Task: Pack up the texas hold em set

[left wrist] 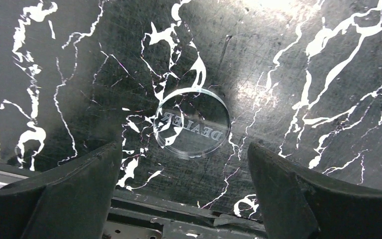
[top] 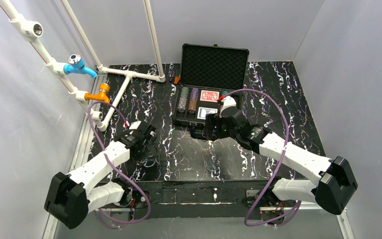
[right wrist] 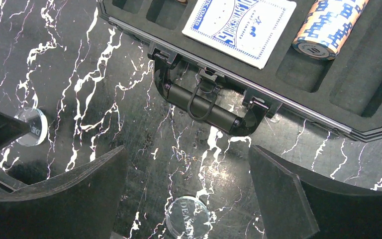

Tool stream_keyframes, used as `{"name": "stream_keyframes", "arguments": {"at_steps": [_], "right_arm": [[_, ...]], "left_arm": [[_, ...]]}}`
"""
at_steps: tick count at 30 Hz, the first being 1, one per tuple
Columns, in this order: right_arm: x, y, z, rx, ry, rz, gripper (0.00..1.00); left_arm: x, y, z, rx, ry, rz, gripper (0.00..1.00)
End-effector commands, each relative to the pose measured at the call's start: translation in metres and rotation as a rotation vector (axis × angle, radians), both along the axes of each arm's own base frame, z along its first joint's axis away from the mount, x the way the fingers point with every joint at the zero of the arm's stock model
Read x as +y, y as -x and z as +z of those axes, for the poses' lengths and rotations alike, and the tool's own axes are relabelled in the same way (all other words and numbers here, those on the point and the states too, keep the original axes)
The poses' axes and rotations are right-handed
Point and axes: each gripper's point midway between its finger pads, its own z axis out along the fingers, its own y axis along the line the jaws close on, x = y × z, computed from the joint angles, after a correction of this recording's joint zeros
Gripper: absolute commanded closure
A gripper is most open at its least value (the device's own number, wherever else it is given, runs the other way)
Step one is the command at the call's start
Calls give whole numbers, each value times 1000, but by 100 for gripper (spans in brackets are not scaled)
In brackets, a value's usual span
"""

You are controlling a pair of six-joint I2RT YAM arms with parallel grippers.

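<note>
The black briefcase [top: 214,64] stands open at the back centre, its foam lid upright. Its base holds striped poker chips [top: 188,99], a red-backed deck [top: 209,95] and a blue-backed deck [top: 207,112]. My right gripper [right wrist: 187,149] hangs open just in front of the case handle [right wrist: 204,102], with a clear DEALER button [right wrist: 188,216] lying flat on the table below it. The blue deck [right wrist: 238,25] and an orange-and-blue chip stack [right wrist: 328,25] show in their slots. My left gripper [left wrist: 184,147] is open over a second clear DEALER button [left wrist: 192,123], not touching it.
A white pipe frame [top: 129,74] with blue [top: 77,64] and orange [top: 101,92] fittings occupies the back left. A small orange item [top: 177,79] lies beside the case's left corner. Grey walls close in both sides. The table's metal front edge [left wrist: 179,219] runs under the left gripper.
</note>
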Motion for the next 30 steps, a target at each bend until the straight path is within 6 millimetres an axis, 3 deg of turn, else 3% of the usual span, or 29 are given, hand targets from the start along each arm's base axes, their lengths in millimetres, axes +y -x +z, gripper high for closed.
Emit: {"name": "stream_keyframes", "arguments": {"at_steps": [1,24,30], "right_arm": [[-1,0,8,-21,-13,1,2],[5,-1,-1,1,-7,10,2],[5,-1,-1,3,-8,10,2]], "left_arm": [[-8,0,-15,39,65,19,6],[-4,11,-50,136,61,25,32],[-6,11,-55,158,62,7,30]]}}
